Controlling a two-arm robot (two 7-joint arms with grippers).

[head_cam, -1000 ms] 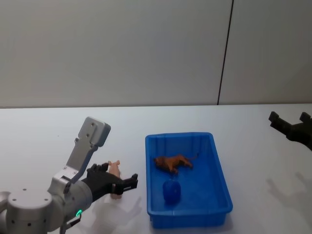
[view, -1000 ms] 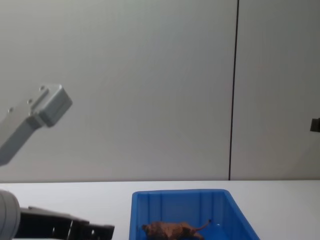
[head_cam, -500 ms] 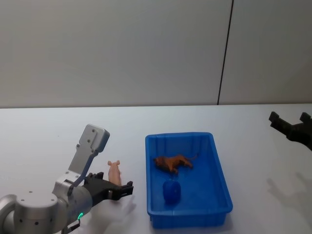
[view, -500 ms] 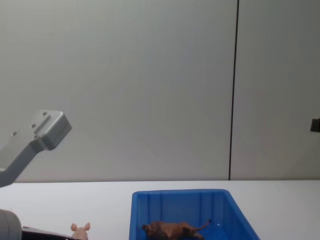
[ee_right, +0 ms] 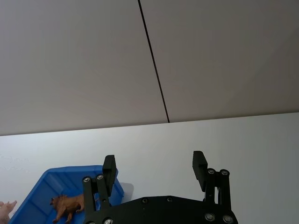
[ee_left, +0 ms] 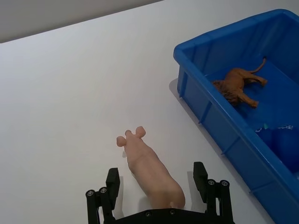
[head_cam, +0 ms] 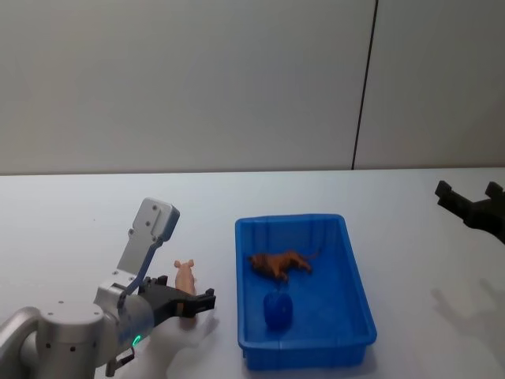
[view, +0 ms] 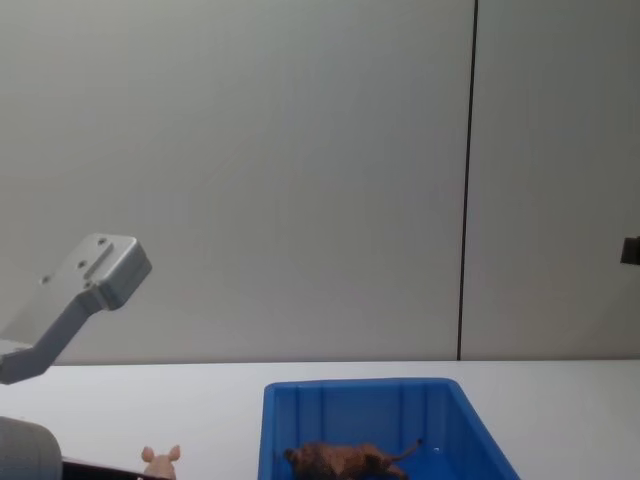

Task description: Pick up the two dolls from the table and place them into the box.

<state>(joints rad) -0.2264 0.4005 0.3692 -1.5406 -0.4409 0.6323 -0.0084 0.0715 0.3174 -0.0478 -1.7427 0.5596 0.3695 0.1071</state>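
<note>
Fingers of the left gripper (ee_left: pixel 158 186) stand spread apart, one on each side of the pink doll's (ee_left: pixel 148 171) rump, not yet touching it. This looks like the set-up for a grasp across the body, with the doll's length running away from the wrist so the fingers can close on its flanks. The doll stands on the white table (ee_left: pixel 60 93) with its ears pointing away from the gripper, just beside the long left wall of the blue box (ee_left: pixel 219 135).

Farther on, the brown doll (head_cam: pixel 280 264) lies on its side on the box floor, towards the far end, so one of the two dolls is already in place and one is left outside. A small blue lump (head_cam: pixel 277 309) sits nearer in the box; I cannot tell what it is.

Well off to the right, the right gripper (head_cam: pixel 471 208) hangs above the table with its fingers apart and nothing between them, likely parked clear while the left arm works.

Count: two dolls, one box, two grippers.
</note>
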